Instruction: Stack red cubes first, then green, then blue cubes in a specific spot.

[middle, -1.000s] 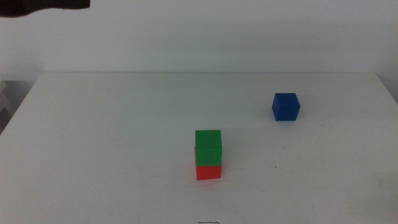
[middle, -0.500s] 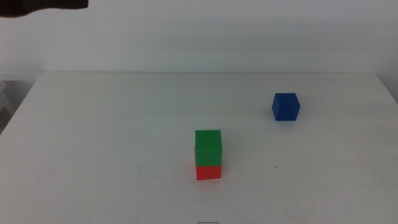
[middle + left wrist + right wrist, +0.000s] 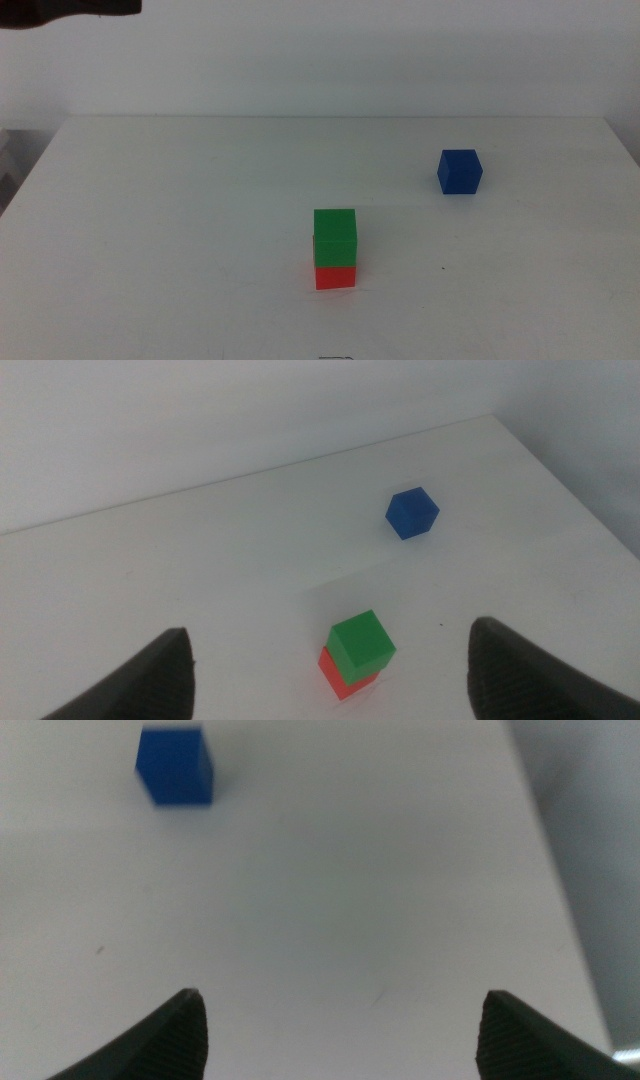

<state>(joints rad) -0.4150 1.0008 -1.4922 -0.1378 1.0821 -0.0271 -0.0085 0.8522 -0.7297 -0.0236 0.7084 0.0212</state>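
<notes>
1. Nearest the table's [image 3: 150, 220] front edge, about midway along it, the green cube [image 3: 335, 237] sits squarely on the red cube [image 3: 335, 276]; that is the stacking spot, and two of three layers look done.
2. Farther back and toward the right edge, the blue cube [image 3: 460, 171] lies alone, well apart from the stack, so fetching it is the step in hand.
3. The right gripper [image 3: 340, 1020] hangs over bare tabletop with its jaws spread wide and empty, the blue cube ahead of it; it seems best placed for the pick.
4. To do it well: straddle two opposite flat faces, close evenly, then lower straight onto the green cube without nudging the stack.
5. The left gripper [image 3: 330, 670] waits high above the stack, jaws wide, holding nothing.
6. No containers are in view.
</notes>
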